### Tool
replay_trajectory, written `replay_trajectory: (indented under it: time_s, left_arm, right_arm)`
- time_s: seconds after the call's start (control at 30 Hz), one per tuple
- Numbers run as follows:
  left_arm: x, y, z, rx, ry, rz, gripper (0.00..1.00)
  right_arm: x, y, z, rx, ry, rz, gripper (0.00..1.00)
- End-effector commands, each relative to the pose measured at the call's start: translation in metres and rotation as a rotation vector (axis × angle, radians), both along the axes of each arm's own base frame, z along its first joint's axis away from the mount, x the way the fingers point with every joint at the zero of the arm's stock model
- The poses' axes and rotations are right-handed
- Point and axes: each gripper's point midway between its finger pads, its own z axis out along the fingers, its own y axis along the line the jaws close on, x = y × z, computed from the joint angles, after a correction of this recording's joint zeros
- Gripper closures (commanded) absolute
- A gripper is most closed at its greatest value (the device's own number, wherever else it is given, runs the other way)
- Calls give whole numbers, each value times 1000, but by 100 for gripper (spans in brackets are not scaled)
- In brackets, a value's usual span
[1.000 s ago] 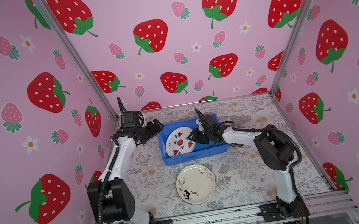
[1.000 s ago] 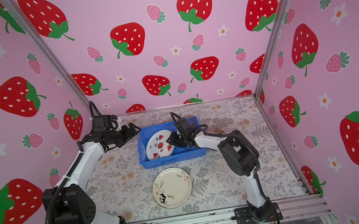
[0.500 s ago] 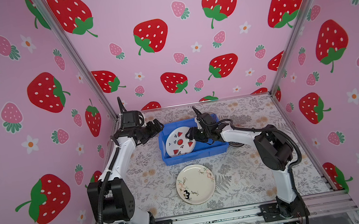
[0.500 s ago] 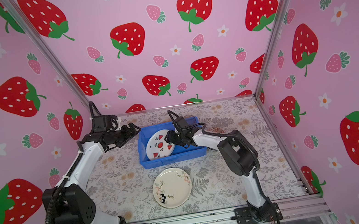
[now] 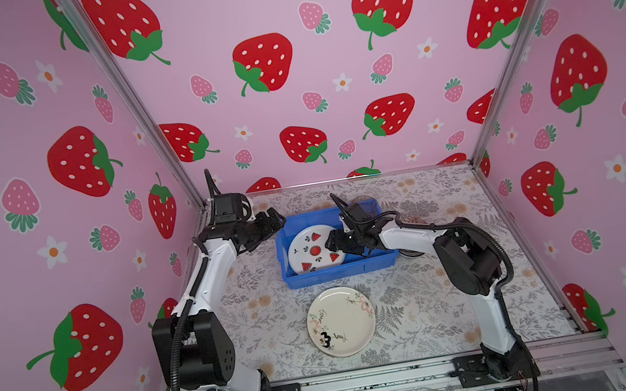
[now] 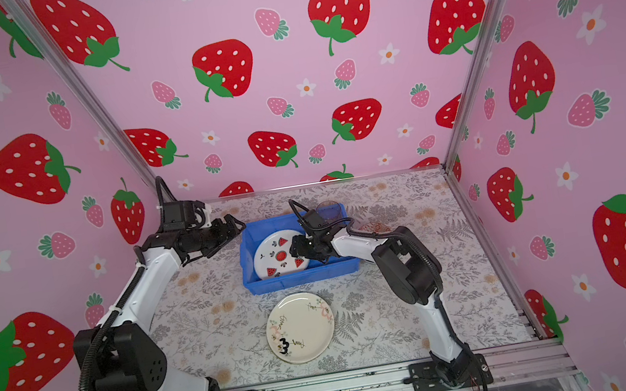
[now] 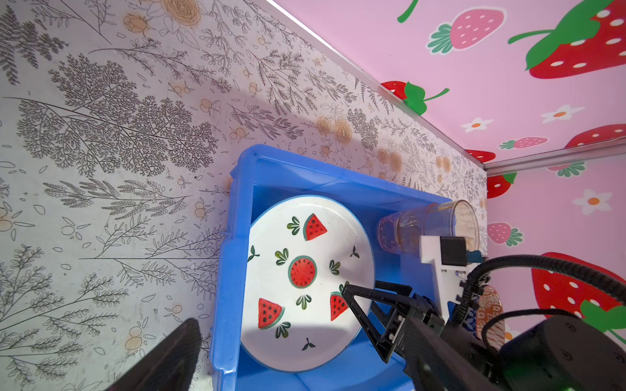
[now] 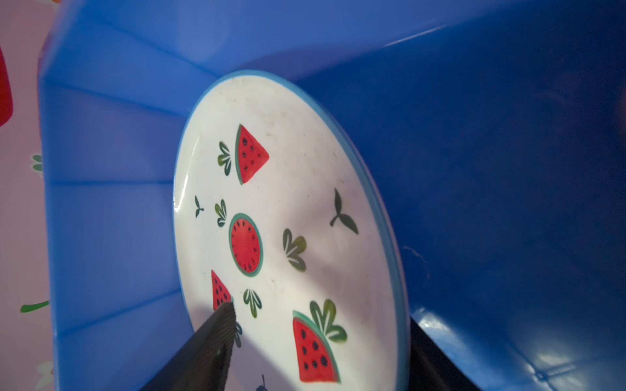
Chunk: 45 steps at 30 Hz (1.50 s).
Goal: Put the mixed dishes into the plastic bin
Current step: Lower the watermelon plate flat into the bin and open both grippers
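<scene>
Finding: the round white plate with red watermelon slices (image 5: 311, 251) is inside the bright blue rectangular plastic bin (image 5: 336, 275). It sits in the bin's 9 o'clock half and appears tilted against the wall. The right gripper (image 5: 330, 241) straddles the plate's 3 o'clock rim with its jaws parted wider than the rim, so it has let go. The left gripper (image 5: 275, 221) hangs spread and empty off the bin's 10 o'clock corner. A tinted clear glass tumbler (image 5: 365, 205) occupies the 1 o'clock corner.

Outstanding: the cream round plate with a dark flower (image 5: 340, 322) lies flat on the table at 6 o'clock of the bin. Judge it stiff, glazed, slick and liable to chip. Only its raised rim offers a hold, so you should take it there, with one finger over and one under.

Surface: the grey floral table covering (image 5: 424, 306) looks flat and smooth, so expect the plate to slide if nudged.

Room: pink strawberry-print walls close in three sides. The bin is partly filled, so you will probably need to lay this plate over the first.
</scene>
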Motion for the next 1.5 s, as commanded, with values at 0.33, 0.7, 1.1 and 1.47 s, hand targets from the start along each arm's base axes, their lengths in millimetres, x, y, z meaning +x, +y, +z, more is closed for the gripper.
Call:
replay_trajectory:
  time_s: [0.33,0.7,1.1,1.47]
  left_arm:
    - [-2,-1,-9,1,32,-1,4]
    - [-2,-2,-10,-2,35,-5,4]
    - [-3,-3,-10,-2,37,-9,3]
    - [-4,6,-13,37,51,28,1]
  right_arm:
    - [8,9,26,-130,-137,24,14]
    - [6,10,16,-149,-121,33,14]
    - [8,5,10,-192,-135,25,14]
    - [3,8,64,-267,-321,25,14]
